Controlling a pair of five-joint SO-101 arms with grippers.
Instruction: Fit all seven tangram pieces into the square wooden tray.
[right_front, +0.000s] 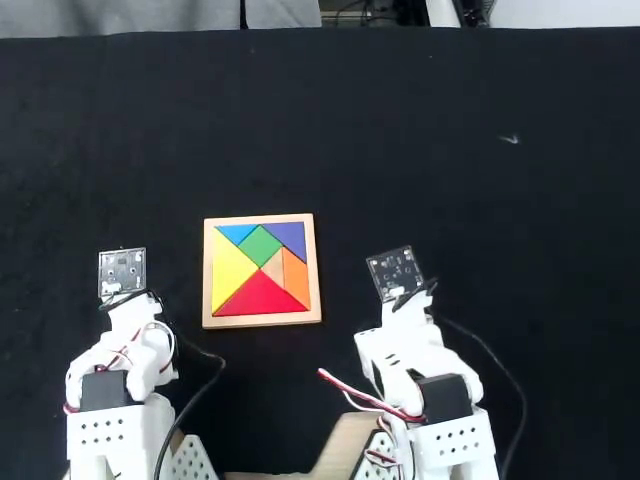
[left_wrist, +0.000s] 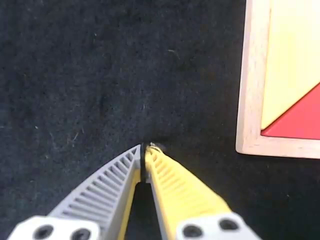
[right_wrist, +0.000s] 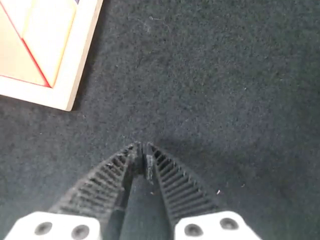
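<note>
The square wooden tray (right_front: 209, 272) lies at the table's middle with the coloured tangram pieces fitted inside: blue (right_front: 236, 232), green (right_front: 260, 245), purple (right_front: 290, 236), yellow (right_front: 230, 276), red (right_front: 262, 297), orange (right_front: 295, 278) and a tan one (right_front: 272, 274). My left gripper (left_wrist: 144, 148) rests shut over the black cloth, left of the tray's near corner (left_wrist: 250, 140), holding nothing. My right gripper (right_wrist: 142, 148) is shut too, on the cloth right of the tray's other near corner (right_wrist: 70, 95). In the high view both arms (right_front: 125, 345) (right_front: 410, 345) sit folded back at the near edge.
Black cloth (right_front: 480, 200) covers the whole table, with open room behind and to both sides of the tray. A small light speck (right_front: 511, 140) lies at the far right. Cables trail by the arm bases (right_front: 345, 395).
</note>
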